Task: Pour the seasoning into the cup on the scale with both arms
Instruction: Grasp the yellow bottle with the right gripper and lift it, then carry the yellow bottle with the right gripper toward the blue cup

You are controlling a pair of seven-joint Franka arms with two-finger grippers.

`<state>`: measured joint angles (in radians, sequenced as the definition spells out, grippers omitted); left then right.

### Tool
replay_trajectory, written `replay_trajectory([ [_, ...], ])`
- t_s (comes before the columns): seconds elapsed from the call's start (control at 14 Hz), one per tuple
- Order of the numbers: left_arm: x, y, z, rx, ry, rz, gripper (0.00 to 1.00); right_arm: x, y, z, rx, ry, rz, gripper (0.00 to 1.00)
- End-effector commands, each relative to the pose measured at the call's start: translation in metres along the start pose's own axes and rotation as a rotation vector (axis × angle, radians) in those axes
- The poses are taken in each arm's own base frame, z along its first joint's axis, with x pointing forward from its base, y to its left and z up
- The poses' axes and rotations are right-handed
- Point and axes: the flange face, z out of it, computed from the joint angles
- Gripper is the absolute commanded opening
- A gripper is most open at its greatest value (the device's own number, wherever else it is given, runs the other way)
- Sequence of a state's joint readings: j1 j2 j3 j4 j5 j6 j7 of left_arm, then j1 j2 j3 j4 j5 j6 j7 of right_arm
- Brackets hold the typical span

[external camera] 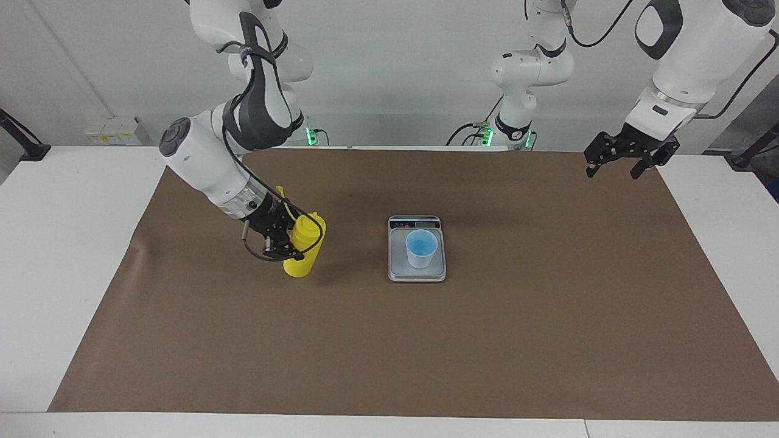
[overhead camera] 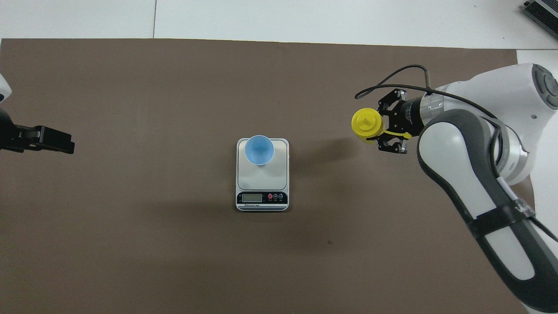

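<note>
Over at the right arm's end of the tabletop (external camera: 548, 340), the right end effector (external camera: 281, 243) is wrapped around the seasoning (external camera: 304, 246), fingers either side of the bottle; looks like a grasp, though I can't tell how firm. Bottle is held tilted above the brown mat, well apart from the scale (external camera: 417, 248), which carries the cup (external camera: 421, 248) on its plate. Left end effector (external camera: 622, 159) waits in the air over its own end, fingers spread. My worries: a loose side grip lets the bottle slip or swivel when lifted, and a clumsy pour could knock that light cup over.
</note>
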<state>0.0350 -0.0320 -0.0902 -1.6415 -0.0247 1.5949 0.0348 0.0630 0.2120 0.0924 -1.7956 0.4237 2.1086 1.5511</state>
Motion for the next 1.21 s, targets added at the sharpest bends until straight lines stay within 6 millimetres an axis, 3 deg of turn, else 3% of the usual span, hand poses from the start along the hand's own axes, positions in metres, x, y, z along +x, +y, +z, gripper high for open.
replay_trajectory([
  [0.0, -0.009, -0.003, -0.002, 0.012, -0.001, 0.005, 1.0, -0.041, -0.002, 0.001, 0.058, 0.041, 0.013, 0.0],
  [0.43, -0.008, -0.004, -0.002, 0.012, 0.0, 0.002, 1.0, -0.101, 0.005, 0.023, 0.173, 0.014, -0.039, 0.0],
  [0.86, -0.009, -0.003, -0.002, 0.012, -0.001, 0.005, 1.0, -0.127, 0.028, 0.054, 0.309, 0.018, -0.11, 0.0],
  [1.14, -0.009, -0.004, -0.002, 0.012, -0.001, 0.004, 1.0, -0.137, 0.036, 0.059, 0.341, 0.021, -0.148, 0.0],
])
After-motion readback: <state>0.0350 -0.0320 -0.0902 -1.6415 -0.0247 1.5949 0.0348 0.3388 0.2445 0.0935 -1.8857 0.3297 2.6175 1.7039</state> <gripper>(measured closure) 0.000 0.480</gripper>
